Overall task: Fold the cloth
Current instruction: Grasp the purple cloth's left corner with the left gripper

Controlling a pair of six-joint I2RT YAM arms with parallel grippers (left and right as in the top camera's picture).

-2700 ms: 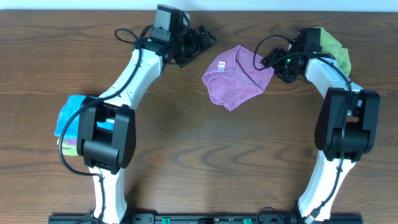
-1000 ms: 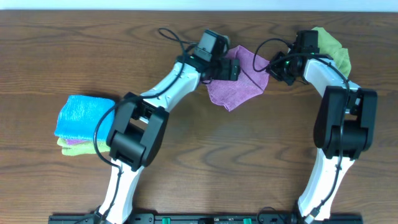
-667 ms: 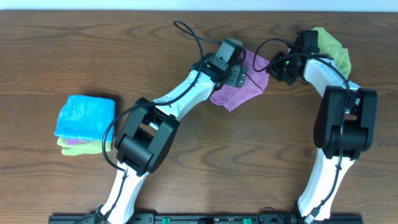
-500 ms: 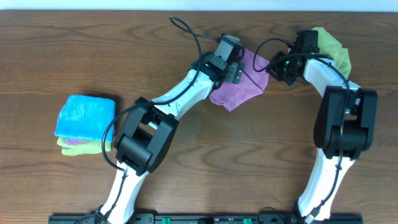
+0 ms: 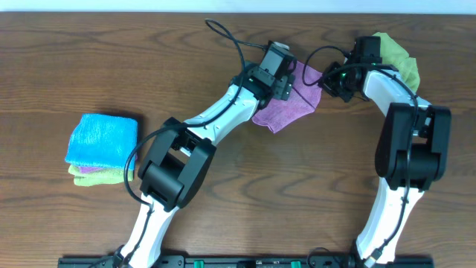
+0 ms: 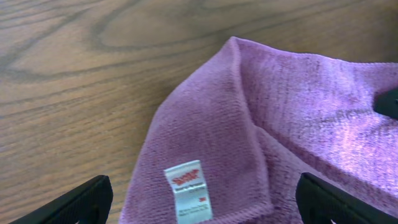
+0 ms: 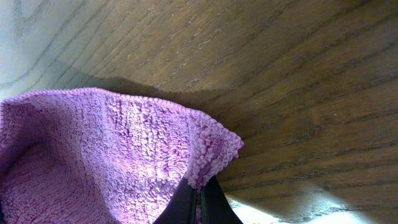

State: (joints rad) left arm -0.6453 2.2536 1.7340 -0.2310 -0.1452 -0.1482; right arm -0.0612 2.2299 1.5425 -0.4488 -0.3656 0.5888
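The purple-pink cloth (image 5: 286, 110) lies rumpled at the back middle of the table. My left gripper (image 5: 285, 83) hovers over its left part, open wide. In the left wrist view the two fingertips (image 6: 68, 202) straddle the cloth (image 6: 298, 118) near a folded corner that carries a white label (image 6: 186, 191); nothing is between them but the fabric below. My right gripper (image 5: 322, 80) is shut on the cloth's right corner. In the right wrist view that gripper (image 7: 199, 202) pinches the fluffy corner of the cloth (image 7: 112, 149) just above the wood.
A lime-green cloth (image 5: 398, 56) is bunched at the back right, behind the right arm. A folded bright blue cloth (image 5: 103, 136) tops a small stack of folded cloths (image 5: 93, 175) at the left. Cables loop above both wrists.
My left arm shifted a little and dipped lower over the cloth's left part, its gripper staying open. The right gripper closed on the cloth's right corner.
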